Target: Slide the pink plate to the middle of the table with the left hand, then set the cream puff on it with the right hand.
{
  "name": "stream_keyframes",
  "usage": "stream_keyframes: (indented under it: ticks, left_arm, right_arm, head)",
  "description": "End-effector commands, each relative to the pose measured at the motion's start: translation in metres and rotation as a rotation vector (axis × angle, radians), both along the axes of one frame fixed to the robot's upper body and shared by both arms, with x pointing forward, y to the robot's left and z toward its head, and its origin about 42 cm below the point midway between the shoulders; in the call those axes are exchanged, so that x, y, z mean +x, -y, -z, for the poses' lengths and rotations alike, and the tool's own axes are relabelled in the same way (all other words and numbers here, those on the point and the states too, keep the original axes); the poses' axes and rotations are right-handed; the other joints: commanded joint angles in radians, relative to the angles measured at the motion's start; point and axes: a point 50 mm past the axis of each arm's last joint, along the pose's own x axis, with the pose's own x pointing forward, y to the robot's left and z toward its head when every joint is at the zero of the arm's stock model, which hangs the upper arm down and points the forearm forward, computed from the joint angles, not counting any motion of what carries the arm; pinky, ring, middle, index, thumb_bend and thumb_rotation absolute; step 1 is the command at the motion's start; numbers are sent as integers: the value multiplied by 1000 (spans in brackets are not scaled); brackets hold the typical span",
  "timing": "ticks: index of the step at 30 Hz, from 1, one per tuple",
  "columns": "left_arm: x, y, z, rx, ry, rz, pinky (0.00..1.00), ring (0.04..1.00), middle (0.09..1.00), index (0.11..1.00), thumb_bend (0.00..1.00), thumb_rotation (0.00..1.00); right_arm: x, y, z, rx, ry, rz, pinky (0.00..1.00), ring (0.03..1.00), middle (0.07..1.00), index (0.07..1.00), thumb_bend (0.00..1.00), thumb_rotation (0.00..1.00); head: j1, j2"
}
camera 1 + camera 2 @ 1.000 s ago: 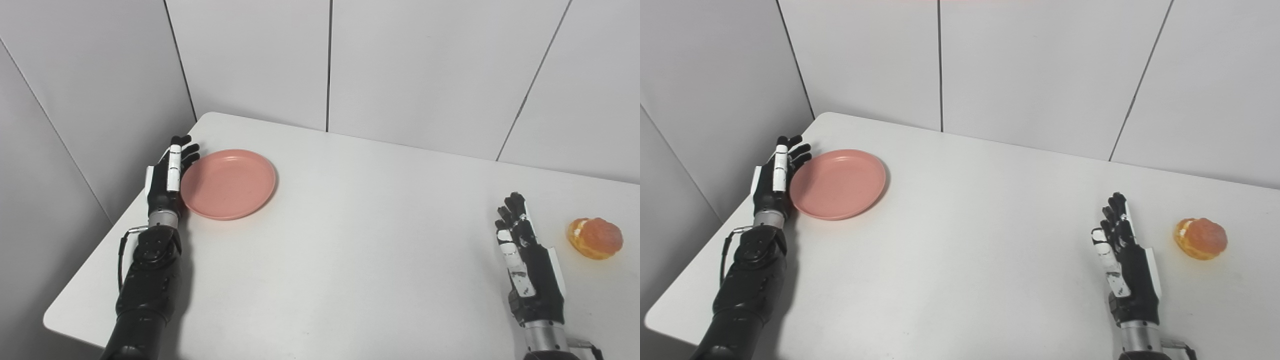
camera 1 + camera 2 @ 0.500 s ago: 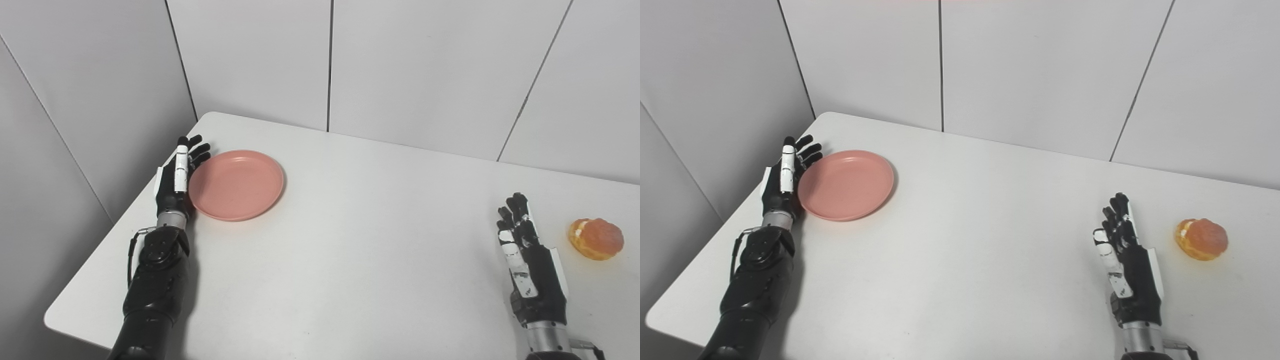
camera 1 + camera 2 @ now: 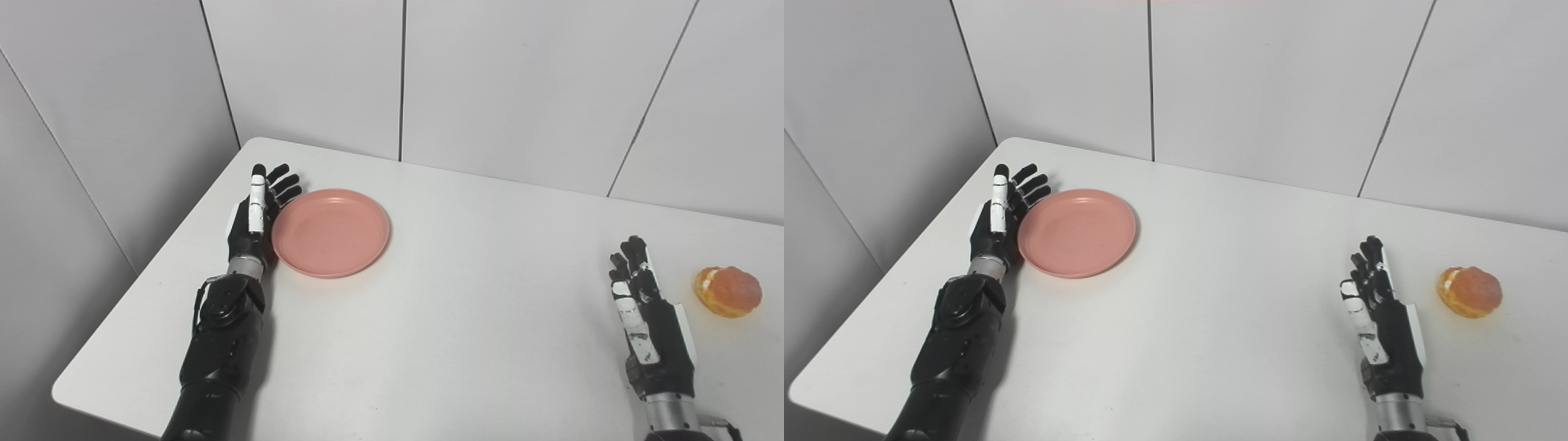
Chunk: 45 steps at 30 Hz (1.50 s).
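A round pink plate (image 3: 331,231) lies flat on the left half of the white table (image 3: 441,318). My left hand (image 3: 256,214) stands on its edge against the plate's left rim, open, fingers straight and pointing toward the back wall. The cream puff (image 3: 727,291), golden-brown with cream showing at its left side, rests near the table's right side. My right hand (image 3: 643,312) is open, upright on the table a short way left of the cream puff, not touching it.
Grey wall panels close the table's back and left side. The table's rounded far-left corner (image 3: 257,144) is just behind my left hand. Its front-left corner (image 3: 61,392) shows at the lower left.
My left hand has pushed the pink plate to the right, away from the left edge. The right hand and the cream puff have stayed where they were.
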Motion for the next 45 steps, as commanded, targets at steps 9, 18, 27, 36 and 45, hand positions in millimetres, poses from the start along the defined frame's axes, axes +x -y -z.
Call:
stream_keyframes:
  ticks: [9,18,27,36,45]
  left_arm:
    - [5,21,-21,15,36,68,840,824,816,802,622,1000]
    - [1,53,-19,-2,-1,172,821,821,814,803,597,1000]
    - [-9,98,-9,75,-38,301,812,819,815,805,587,1000]
    - [-22,120,-4,28,-11,315,848,842,839,822,603,1000]
    - [-42,141,-1,-1,30,375,871,875,871,860,592,1000]
  right_arm:
    - [-5,-4,12,13,-46,11,999,986,997,974,631,756]
    - [-5,-8,10,13,-40,12,994,974,987,968,656,731]
    - [-8,-14,5,-24,-3,31,939,936,960,955,642,769]
    - [-9,-25,2,-41,-5,28,939,932,957,960,652,797]
    - [-10,-50,-3,-63,-4,67,890,907,928,930,574,805]
  head:
    - [-44,14]
    - [-93,24]
    - [-155,40]
    - [-290,56]
    - [-464,71]
